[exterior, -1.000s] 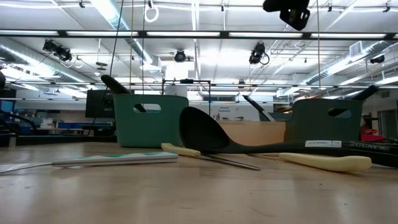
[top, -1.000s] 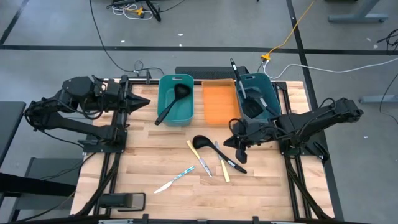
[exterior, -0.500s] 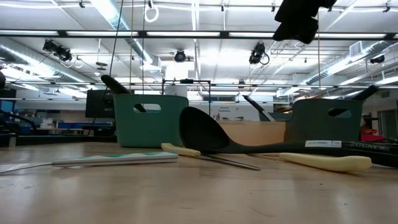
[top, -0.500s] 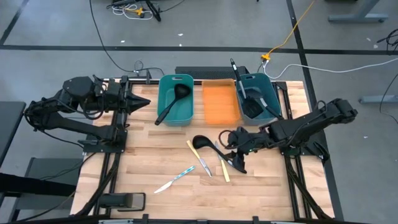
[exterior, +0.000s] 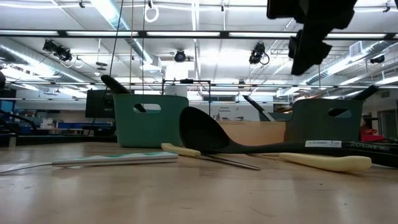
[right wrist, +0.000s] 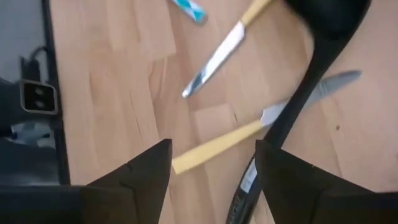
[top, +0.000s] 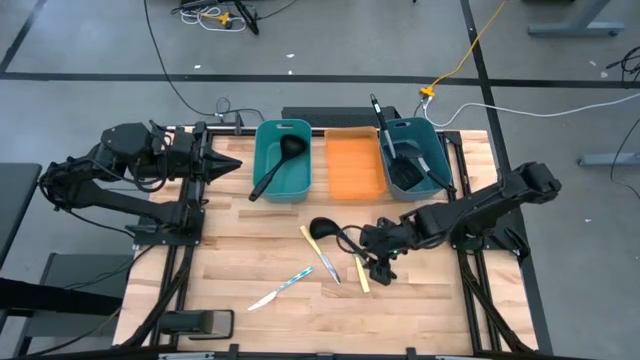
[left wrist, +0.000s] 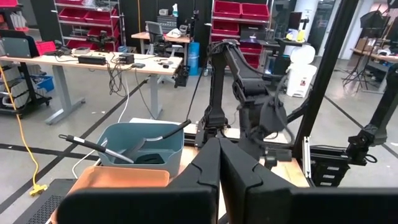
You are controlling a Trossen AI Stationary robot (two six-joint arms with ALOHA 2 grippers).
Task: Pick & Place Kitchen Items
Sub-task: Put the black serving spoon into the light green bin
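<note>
High view: straight down over the whole table point(top: 250, 255).
Low view: table height, level, facing the room.
Left wrist: faces across the bins.
Right wrist: close above the table.
Shared: the black ladle point(top: 322, 229).

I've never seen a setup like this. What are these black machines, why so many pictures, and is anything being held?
Two robot arms work at a wooden table. One camera looks down from above, one sits at table height, and one rides on each wrist. The left claw waits shut near the left bin. The right claw hangs open, holding nothing, over loose utensils: a black ladle and a yellow-handled knife. An orange tray lies between two teal bins.
</note>
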